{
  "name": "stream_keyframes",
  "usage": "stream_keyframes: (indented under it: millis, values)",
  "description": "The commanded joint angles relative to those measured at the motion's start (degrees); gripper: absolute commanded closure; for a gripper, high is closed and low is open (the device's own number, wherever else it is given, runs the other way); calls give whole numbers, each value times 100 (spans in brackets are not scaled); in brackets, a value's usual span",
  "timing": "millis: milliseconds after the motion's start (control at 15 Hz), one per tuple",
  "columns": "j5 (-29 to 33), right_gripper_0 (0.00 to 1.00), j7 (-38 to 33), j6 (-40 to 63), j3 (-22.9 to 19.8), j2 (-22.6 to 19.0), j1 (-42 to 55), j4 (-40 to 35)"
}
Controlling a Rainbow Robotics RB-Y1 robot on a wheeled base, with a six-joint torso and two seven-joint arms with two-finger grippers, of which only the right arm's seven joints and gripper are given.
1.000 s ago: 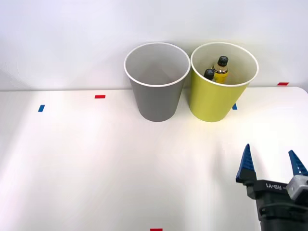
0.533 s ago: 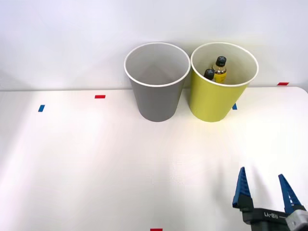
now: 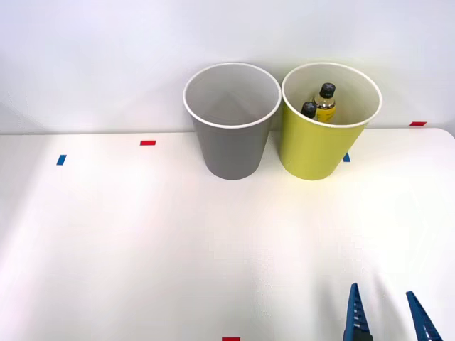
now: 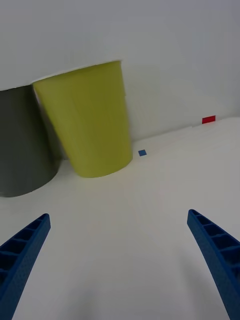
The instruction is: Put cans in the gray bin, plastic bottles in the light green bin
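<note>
1. Front view: the gray bin (image 3: 232, 121) and the light green bin (image 3: 330, 121) stand upright side by side at the far edge of the white desk (image 3: 142, 241), the gray one to the left, their rims very close together.
2. Front view: two plastic bottles (image 3: 323, 101) with dark caps stand inside the light green bin, one with a yellow label behind, the other in front with just its cap above the rim. The inside of the gray bin that can be seen looks bare.
3. Front view: the right tool (image 3: 386, 314) sits at the near right of the desk, well apart from both bins; its two blue ribbed fingers are spread with nothing between them. Small red and blue tape marks (image 3: 147, 143) dot the desk.
4. Right wrist view: the right tool (image 4: 120, 265) has its fingers (image 4: 22, 250) wide apart over bare desk (image 4: 125, 215), holding nothing. Ahead stands the light green bin (image 4: 92, 120), with the gray bin (image 4: 22, 142) just beside it. A blue tape square (image 4: 142, 152) lies near the green bin's base, and a red mark (image 4: 208, 119) lies farther off.
</note>
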Motion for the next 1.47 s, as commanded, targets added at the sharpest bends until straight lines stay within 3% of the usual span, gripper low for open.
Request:
stream_keyframes:
  millis: [67, 1467]
  values:
    - [387, 6, -4, 13, 85, -231, -41, 28]
    - [475, 6, 365, 22, 349, -310, 328, 28]
